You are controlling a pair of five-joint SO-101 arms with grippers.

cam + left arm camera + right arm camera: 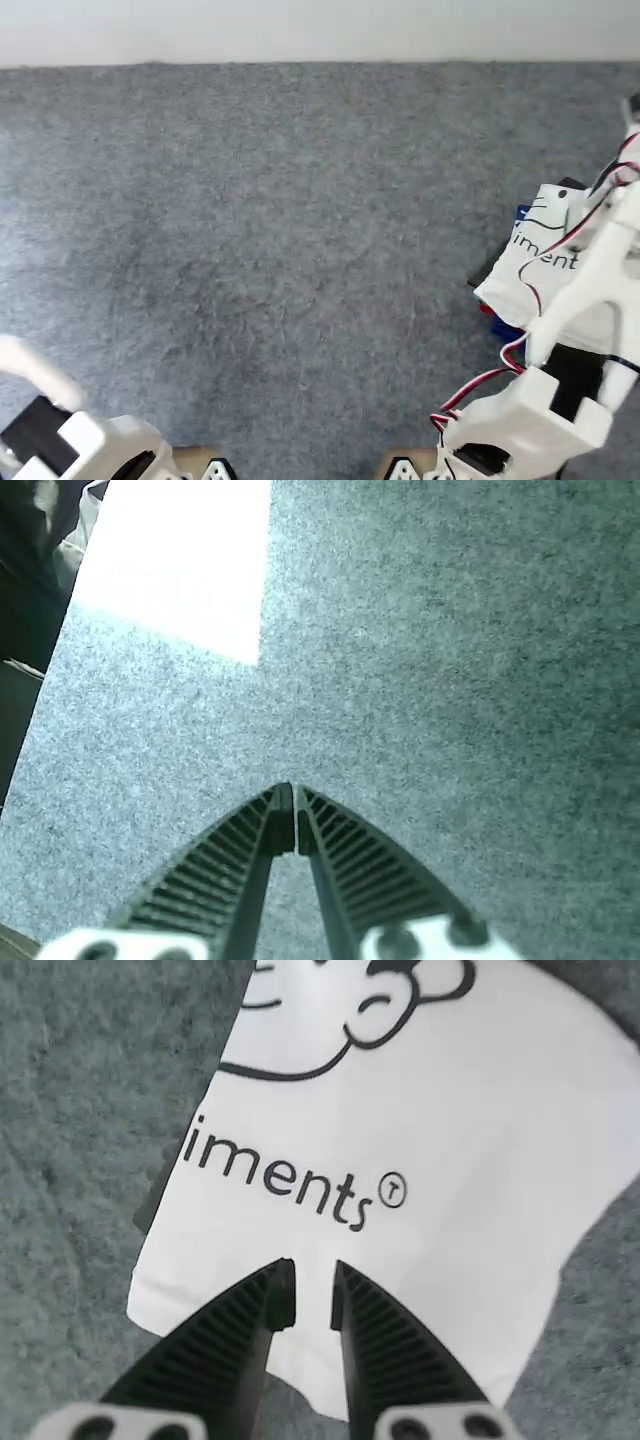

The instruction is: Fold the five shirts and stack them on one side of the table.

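Shirts (522,278) stacked, table (300,250) edge; R end effector (312,1285) slightly spread above; L end effector (295,818) pressed together.

A grey felt-covered table (280,230) runs back to a pale wall (300,30) along its far edge

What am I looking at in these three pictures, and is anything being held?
Two white robot arms sit side by side at a grey felt-covered table. One picture looks down from a fixed camera; the other two come from cameras on each arm's wrist, looking along its black ribbed jaws. The left arm has its jaws shut on nothing above bare felt. The right arm hangs over a white folded shirt with black print, topping a pile at the table's right side; its jaws are slightly apart, holding nothing.
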